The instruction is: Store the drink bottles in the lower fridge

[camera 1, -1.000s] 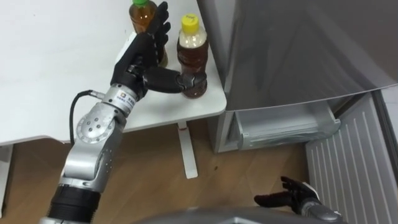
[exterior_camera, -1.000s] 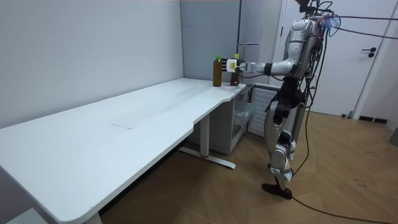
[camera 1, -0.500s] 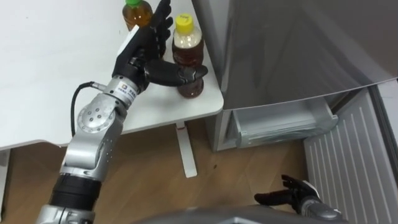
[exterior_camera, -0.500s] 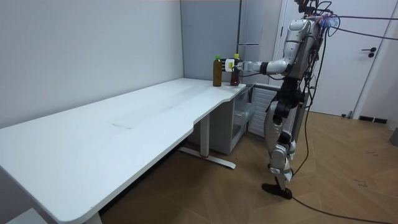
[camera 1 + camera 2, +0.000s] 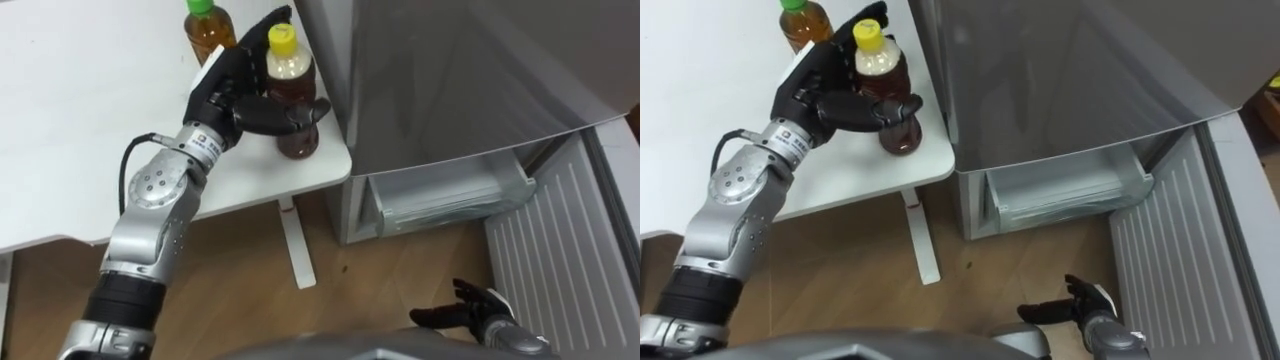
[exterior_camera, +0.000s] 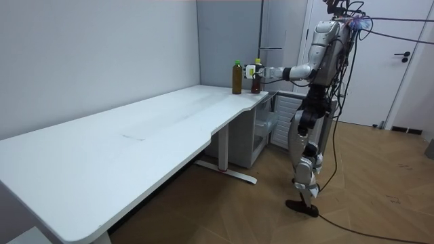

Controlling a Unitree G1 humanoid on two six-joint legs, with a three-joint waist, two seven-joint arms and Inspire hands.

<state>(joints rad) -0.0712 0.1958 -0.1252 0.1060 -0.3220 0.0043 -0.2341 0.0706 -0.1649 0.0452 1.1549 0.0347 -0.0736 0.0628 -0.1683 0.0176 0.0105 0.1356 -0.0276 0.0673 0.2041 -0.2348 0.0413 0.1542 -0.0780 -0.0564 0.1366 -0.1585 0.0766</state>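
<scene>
While we stand at the corner of the desk with the fridge at our 2 o'clock, our left hand reaches toward 12 o'clock and starts to close around the yellow-capped bottle. The thumb curls across the bottle's front and the fingers lie up its back. The bottle stands upright at the desk's corner, just beside the fridge wall at its 3 o'clock. Its base rests on the desk. The green-capped bottle stands on the desk at 10 o'clock from the first one, behind our hand and free of it. The fridge's lower compartment lies open at our 4 o'clock, with its ribbed door swung out. Our right hand hangs low at 5 o'clock, its fingers spread loose and holding nothing.
</scene>
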